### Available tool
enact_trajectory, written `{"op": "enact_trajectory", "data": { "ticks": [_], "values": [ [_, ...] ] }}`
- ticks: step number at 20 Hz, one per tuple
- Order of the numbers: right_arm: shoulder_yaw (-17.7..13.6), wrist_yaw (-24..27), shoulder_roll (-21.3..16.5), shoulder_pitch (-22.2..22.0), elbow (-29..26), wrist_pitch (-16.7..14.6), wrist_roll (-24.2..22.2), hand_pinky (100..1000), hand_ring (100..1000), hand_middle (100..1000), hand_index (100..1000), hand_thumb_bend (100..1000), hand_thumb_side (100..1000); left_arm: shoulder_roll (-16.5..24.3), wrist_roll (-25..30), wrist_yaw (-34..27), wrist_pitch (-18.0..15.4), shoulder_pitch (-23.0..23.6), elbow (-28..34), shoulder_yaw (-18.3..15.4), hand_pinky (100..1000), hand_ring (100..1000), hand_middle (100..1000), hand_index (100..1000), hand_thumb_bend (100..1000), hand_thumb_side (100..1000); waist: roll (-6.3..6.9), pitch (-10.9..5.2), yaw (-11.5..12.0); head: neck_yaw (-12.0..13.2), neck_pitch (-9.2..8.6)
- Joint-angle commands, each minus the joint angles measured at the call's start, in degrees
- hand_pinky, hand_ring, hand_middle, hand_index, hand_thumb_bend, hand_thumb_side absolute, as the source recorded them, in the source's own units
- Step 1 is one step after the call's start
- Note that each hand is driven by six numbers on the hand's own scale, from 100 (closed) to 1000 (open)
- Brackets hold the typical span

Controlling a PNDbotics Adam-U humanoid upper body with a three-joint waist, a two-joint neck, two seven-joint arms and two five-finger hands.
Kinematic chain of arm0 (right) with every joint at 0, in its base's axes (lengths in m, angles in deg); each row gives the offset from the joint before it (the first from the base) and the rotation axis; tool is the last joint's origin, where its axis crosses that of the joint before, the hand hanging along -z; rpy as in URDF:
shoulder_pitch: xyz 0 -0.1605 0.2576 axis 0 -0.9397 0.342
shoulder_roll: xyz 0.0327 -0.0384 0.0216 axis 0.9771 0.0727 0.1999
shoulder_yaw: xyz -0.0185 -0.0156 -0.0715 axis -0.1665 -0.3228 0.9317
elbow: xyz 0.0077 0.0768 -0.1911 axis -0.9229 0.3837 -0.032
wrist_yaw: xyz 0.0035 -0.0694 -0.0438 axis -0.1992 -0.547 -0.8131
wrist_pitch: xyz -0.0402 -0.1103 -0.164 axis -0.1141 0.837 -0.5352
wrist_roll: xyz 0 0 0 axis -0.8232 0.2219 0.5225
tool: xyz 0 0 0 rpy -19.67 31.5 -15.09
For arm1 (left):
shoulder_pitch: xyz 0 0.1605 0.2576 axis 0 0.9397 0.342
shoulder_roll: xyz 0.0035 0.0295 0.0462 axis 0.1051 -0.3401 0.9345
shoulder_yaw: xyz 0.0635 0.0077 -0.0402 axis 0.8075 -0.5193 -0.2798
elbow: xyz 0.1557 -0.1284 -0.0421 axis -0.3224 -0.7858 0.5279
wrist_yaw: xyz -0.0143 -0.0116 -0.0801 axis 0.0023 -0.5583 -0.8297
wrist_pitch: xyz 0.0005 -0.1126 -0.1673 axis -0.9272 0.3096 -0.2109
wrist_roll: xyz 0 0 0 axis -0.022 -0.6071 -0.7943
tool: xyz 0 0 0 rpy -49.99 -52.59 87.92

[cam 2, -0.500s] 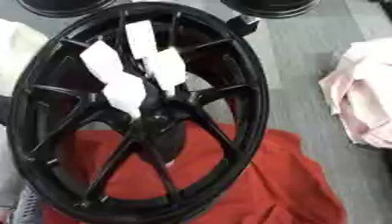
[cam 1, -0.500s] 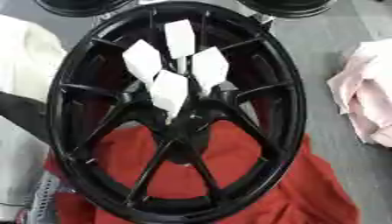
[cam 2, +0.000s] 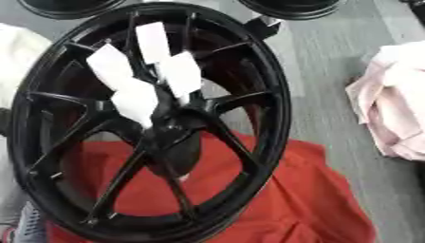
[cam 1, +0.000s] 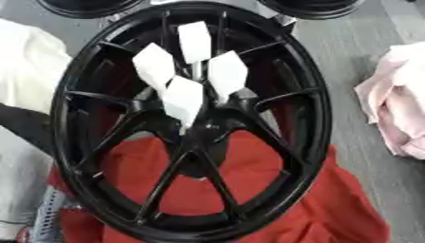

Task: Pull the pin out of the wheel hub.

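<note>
1. A big black wheel (cam 1: 191, 118) fills most of the view. It has thin black spokes that run from the rim to the middle.
2. The wheel hub (cam 1: 203, 126) sits in the middle of the wheel, where the spokes meet.
3. Four white blocks (cam 1: 183, 98) stick up from the hub, close together. They look like chunky cubes. The pins under them are hard to make out.
4. A red cloth (cam 1: 274, 190) lies under the lower part of the wheel and shows through the gaps between the spokes.
5. A pink and white cloth (cam 1: 398, 109) lies on the grey floor (cam 1: 348, 52) to the right, apart from the wheel.
6. A white cloth (cam 1: 29, 66) lies to the left, just beside the rim.
7. Parts of two more black wheels (cam 1: 83, 5) show at the top edge.
8. No robot hand shows in either view, so I cannot tell if the hands are open or closed.
</note>
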Motion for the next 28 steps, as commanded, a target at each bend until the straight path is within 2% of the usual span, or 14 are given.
{"op": "enact_trajectory", "data": {
  "ticks": [1,7,10,14,19,23,28],
  "values": [
    [0.4,-2.0,-6.5,-0.2,-2.0,1.0,-2.8,809,727,642,701,100,535,1.6,0.0,0.0,-0.1,-0.2,1.3,-0.5,789,716,693,886,111,866,-0.25,-1.08,-0.1,0.1,-0.62],
    [1.8,-8.2,-18.1,1.0,-2.9,1.4,-13.9,830,760,672,739,100,450,2.2,0.0,0.2,0.0,0.0,1.4,-0.5,789,717,693,886,110,865,-0.66,-1.20,-0.3,0.3,-0.39],
    [2.6,-11.0,-22.9,3.1,-2.9,-0.3,-21.8,842,777,690,758,100,427,2.4,0.1,0.2,0.1,0.0,1.4,-0.4,789,717,693,885,110,865,-0.97,-1.28,-0.4,0.3,-0.33],
    [3.3,-12.7,-27.3,6.6,-2.9,-2.5,-32.5,856,799,710,777,100,411,2.7,0.2,0.3,0.1,0.1,1.3,-0.2,789,718,693,885,110,865,-1.48,-1.41,-0.4,0.4,-0.25],
    [5.9,-13.9,-30.8,11.6,-2.9,-4.4,-45.0,869,815,728,799,100,438,3.2,0.5,0.3,0.2,0.0,1.3,0.0,789,719,693,885,110,865,-2.05,-1.61,-0.2,0.2,-0.23],
    [8.6,-15.3,-31.8,15.5,-2.9,-3.6,-55.5,879,825,742,815,100,491,3.4,0.7,0.3,0.3,-0.1,1.2,0.2,789,719,694,885,110,865,-2.52,-1.77,0.0,-0.2,-0.33],
    [11.8,-16.1,-31.0,20.7,-2.9,-3.4,-63.1,882,830,748,822,100,509,3.6,1.0,0.3,0.4,-0.2,1.2,0.5,789,720,694,885,109,864,-2.83,-1.83,0.3,-0.6,-0.45]
  ]
}}
